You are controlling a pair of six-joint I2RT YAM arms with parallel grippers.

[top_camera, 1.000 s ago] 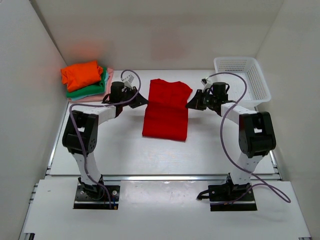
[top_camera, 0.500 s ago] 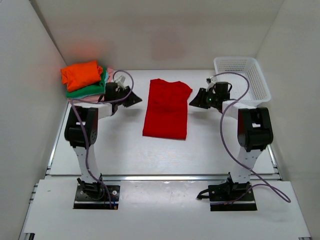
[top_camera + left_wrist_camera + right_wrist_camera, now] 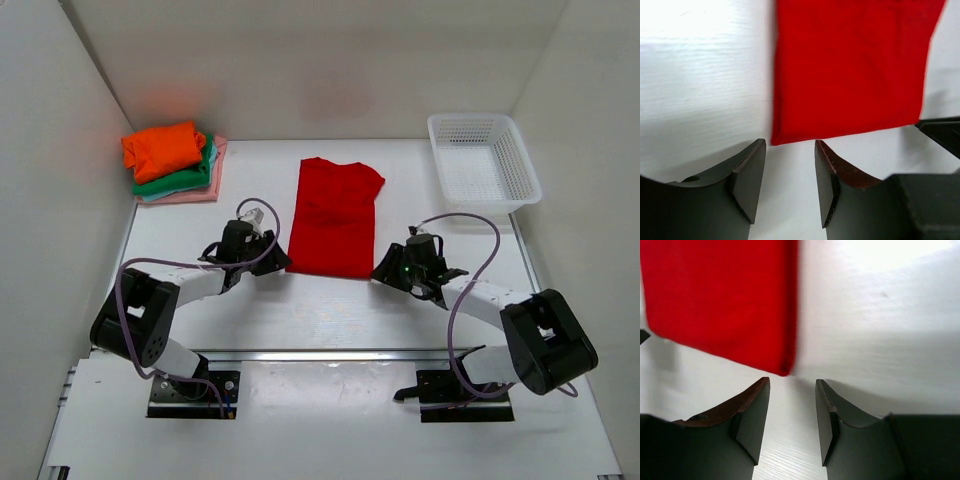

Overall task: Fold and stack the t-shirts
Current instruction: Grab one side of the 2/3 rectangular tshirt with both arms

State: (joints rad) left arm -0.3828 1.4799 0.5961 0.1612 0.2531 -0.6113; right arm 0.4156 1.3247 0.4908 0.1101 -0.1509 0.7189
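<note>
I have my left gripper (image 3: 790,167) low at the near left corner of the red shirt (image 3: 334,218), fingers parted, with bare table (image 3: 320,310) showing in the gap. The cloth edge lies just ahead of the tips with nothing between. My right gripper (image 3: 792,407) sits the same way at the near right corner, its gap free too. Between my two arms the near strip of table lies open. Far left, the stack (image 3: 175,165) of orange, green and pink shirts fills the corner against the wall (image 3: 70,200), well apart from the red shirt, with a bare lane between. Far right, the basket (image 3: 484,165) blocks that corner, and the table between it and the red shirt is bare
</note>
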